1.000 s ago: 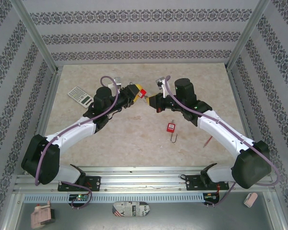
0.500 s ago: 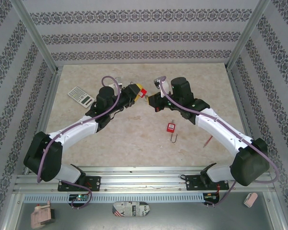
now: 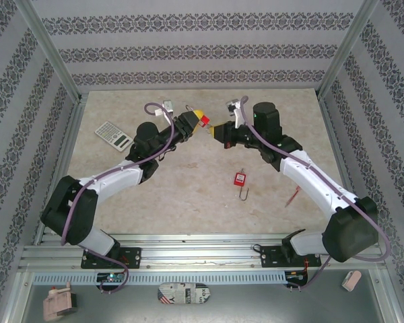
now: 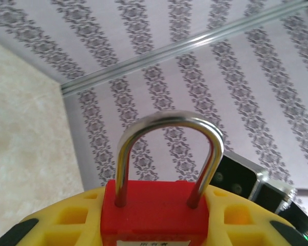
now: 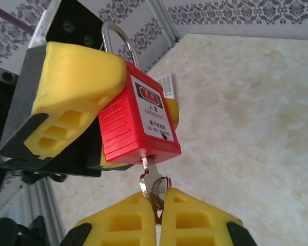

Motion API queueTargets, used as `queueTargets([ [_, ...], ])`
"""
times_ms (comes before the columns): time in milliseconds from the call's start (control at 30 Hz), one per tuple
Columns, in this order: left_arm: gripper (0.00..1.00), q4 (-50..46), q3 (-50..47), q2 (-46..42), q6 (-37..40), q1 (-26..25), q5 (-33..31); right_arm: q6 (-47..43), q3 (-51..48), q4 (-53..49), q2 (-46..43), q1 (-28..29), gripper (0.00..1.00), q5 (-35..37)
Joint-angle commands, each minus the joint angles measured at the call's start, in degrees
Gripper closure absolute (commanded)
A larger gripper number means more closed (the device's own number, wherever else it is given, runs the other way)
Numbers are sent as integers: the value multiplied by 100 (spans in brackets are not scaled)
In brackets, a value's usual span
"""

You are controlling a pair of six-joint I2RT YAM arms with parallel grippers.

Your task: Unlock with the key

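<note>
The left tool [image 3: 192, 124] is pinching the red padlock [image 5: 141, 115] aloft toward 12 o'clock of the surface [image 3: 188, 195]. The right tool [image 5: 158, 207], pressed together on the key [image 5: 146, 177], is holding it in the keyway. The shackle [image 4: 167, 118] is sitting closed, so the turn is pending. A second padlock [image 3: 240, 179] near the middle and a calculator [image 3: 113, 134] at 9 o'clock are lying clear.

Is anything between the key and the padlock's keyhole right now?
Nothing visible does. The key, pinched in the right gripper, meets the bottom of the padlock held by the left gripper, and its tip appears to be in the keyhole.
</note>
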Motion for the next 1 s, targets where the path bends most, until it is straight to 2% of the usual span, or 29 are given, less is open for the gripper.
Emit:
queueTargets([
  [0,100,1779,42,178,170,-220,1435,574,106,909,62,-11,100,-953],
  [333,100,2882,407,204,342,-65,2016,1523,294,1739,380,-428,100,-1719],
  [567,100,2755,561,81,529,-62,2174,2004,668,1982,602,-631,100,-2044],
  [700,100,2261,543,13,771,-62,2064,1810,779,1741,614,-585,100,-1967],
  [767,100,2087,512,21,810,-62,1952,1480,812,1412,559,-485,90,-1803],
  [967,100,1784,510,72,823,-63,1975,1283,836,1122,640,-398,80,-1598],
])
